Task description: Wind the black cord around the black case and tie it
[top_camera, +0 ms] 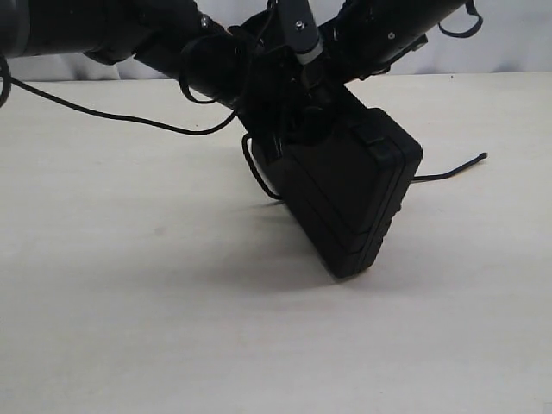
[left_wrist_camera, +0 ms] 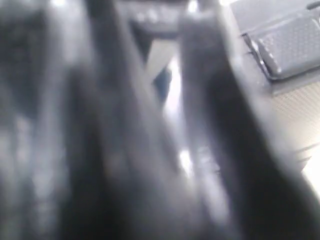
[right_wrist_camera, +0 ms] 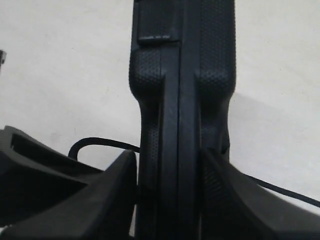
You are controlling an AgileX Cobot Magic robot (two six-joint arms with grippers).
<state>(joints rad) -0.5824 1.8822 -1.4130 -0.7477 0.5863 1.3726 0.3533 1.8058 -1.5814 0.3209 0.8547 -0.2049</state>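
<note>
Two arms meet over the black case (top_camera: 354,198), which stands tilted on the pale table (top_camera: 129,328), a little toward 3 o'clock from the middle of the exterior view. Its lowest corner points to 6 o'clock and sits down at the table top. Its upper end leans toward 11 o'clock into the dark mass of both wrists. The left gripper (top_camera: 272,121) comes in from 10 o'clock and the right gripper (right_wrist_camera: 167,160) from 1 o'clock.

The right wrist view shows the case edge-on, its two halves running straight between the gripper's two fingers (right_wrist_camera: 110,195). One finger stands on each side of the case's narrow waist, close against its pebbled walls. I cannot tell whether they press on it or only flank it.

The left wrist view is too close and blurred to read. Only a textured latch (left_wrist_camera: 292,45) of the case is sharp. The dark streaks beside it are probably the fingers, and I cannot tell how the jaws stand.

The black cord (top_camera: 129,116) hangs in a loop against the case's 9 o'clock edge. It comes out again at 3 o'clock, where one end lies loose on the table. In the right wrist view it shows as a thin line on either side of the case.
</note>
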